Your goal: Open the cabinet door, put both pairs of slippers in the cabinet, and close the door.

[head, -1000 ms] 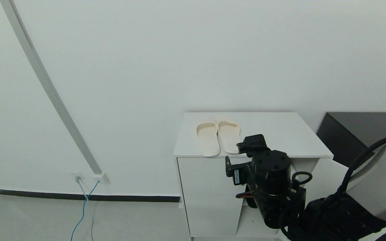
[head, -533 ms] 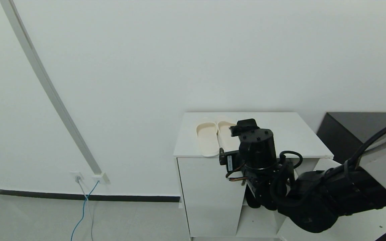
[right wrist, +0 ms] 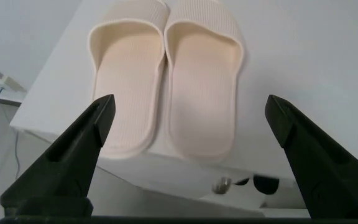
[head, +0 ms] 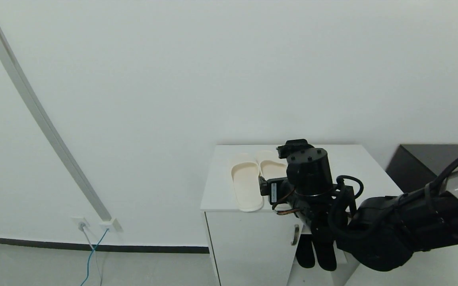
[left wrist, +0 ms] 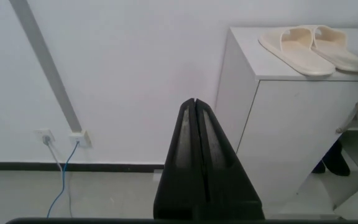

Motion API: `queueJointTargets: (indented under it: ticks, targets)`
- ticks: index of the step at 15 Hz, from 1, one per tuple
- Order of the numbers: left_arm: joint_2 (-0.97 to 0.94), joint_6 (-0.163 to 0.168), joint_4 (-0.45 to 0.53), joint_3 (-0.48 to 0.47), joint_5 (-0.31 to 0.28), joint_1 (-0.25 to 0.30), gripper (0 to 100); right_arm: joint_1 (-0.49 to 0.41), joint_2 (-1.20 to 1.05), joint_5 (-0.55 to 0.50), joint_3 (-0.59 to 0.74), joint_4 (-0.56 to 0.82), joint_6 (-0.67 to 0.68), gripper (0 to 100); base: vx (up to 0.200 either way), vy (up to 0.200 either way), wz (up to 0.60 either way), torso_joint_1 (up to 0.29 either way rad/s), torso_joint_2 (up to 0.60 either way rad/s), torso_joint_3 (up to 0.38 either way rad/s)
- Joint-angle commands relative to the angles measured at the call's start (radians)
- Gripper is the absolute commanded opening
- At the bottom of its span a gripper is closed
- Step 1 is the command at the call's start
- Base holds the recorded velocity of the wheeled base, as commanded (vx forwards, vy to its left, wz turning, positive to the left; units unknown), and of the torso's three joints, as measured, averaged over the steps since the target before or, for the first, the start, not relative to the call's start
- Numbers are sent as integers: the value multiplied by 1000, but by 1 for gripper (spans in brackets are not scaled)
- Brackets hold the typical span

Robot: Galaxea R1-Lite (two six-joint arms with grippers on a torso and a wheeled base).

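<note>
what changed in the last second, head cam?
The right hand, open, moved level at about the height of the white cabinet's top, and is now above the pair of cream rubber slippers. Nothing was gripped or released. The head view itself shifted, so the cabinet sitting lower in the picture is camera motion. Unchanged: cream slippers on top, black slippers inside, cabinet open.

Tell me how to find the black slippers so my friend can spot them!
Find the tall white cabinet against the white wall. The pair of black slippers sits inside its open right half. The pair of cream ribbed slippers lies on top instead.
</note>
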Motion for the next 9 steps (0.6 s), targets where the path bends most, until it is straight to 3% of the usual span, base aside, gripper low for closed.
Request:
queueJointTargets:
  ticks: [1, 9]
  targets:
    - [2, -1, -1, 0, 1, 1, 0, 6, 6, 10, 9, -2, 7, 100, 0, 0, 0, 0, 0, 0]
    - [2, -1, -1, 0, 1, 1, 0, -15, 193, 86, -86, -69, 7, 100, 0, 0, 0, 0, 0, 0]
